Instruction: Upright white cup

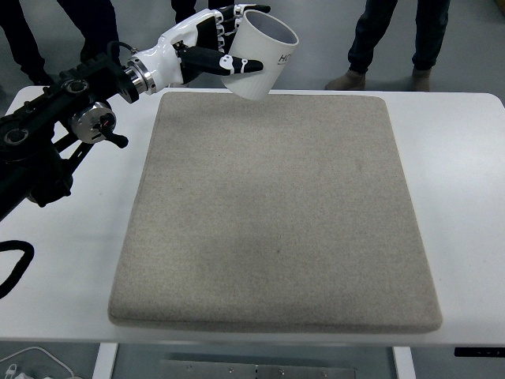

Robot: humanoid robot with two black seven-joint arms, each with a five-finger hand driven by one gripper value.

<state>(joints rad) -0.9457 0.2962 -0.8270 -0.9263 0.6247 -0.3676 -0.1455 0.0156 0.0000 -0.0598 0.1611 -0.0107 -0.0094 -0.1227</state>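
A white cup (263, 57) with dark print on its side hangs in the air above the far edge of the mat, tilted with its open mouth facing up and to the right. My left hand (217, 43), white with black fingertips, is shut on the cup from its left side, with the thumb laid across the front of the wall and the other fingers behind it. The black left arm (55, 130) comes in from the left edge over the table. No right arm shows in the picture.
A large beige felt mat (276, 213) covers most of the white table (465, 197). Several people's legs and shoes (390, 39) stand beyond the table's far edge. A black cable (12, 268) loops at the left edge.
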